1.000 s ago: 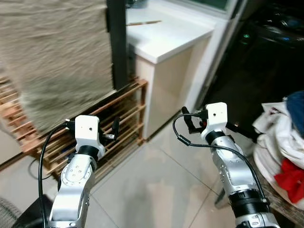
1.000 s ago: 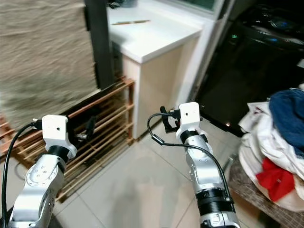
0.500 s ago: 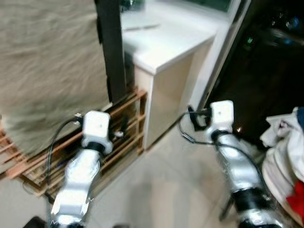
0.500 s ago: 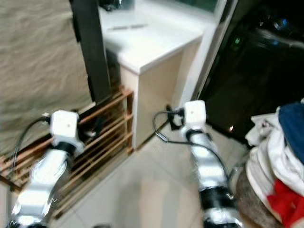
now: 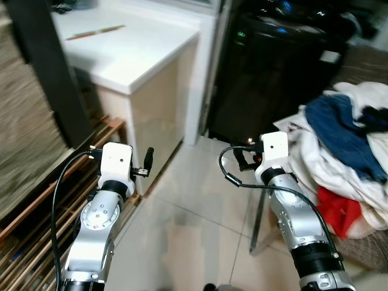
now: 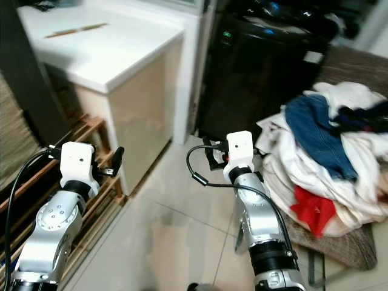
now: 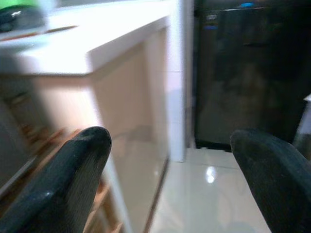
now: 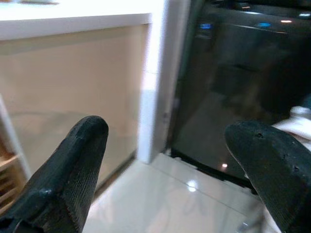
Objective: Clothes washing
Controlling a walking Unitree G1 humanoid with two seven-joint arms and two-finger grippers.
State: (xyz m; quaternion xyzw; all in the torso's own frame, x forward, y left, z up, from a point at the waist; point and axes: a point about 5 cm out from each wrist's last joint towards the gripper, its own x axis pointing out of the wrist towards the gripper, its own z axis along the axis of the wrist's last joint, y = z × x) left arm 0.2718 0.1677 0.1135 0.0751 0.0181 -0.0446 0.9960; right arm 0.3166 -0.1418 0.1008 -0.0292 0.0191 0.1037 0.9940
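Observation:
A black washing machine (image 5: 276,66) with small lit indicators stands ahead, between a white counter and a pile of clothes (image 5: 339,142). The pile holds white, blue and red garments and rests on a brown woven seat (image 6: 339,242) at the right. Both arms are raised in front of me over the tiled floor. My left gripper (image 5: 147,162) is open with nothing between its fingers (image 7: 73,179), near the counter's corner. My right gripper (image 5: 242,159) is also open and empty, its fingers (image 8: 68,174) pointing at the machine's front, just left of the pile.
A white counter (image 5: 130,57) with a thin wooden stick (image 5: 96,31) on it stands at the left. Below it runs a low wooden rack (image 5: 54,200), with a dark post (image 5: 39,79) behind. A metal leg (image 5: 257,218) of the seat stands beside my right arm. Pale floor tiles (image 5: 194,206) lie between.
The camera has swung to the right: the washing machine and the clothes pile have come into fuller view, and the beige hanging cloth has narrowed to a strip at the left edge. Both arms keep the same pose.

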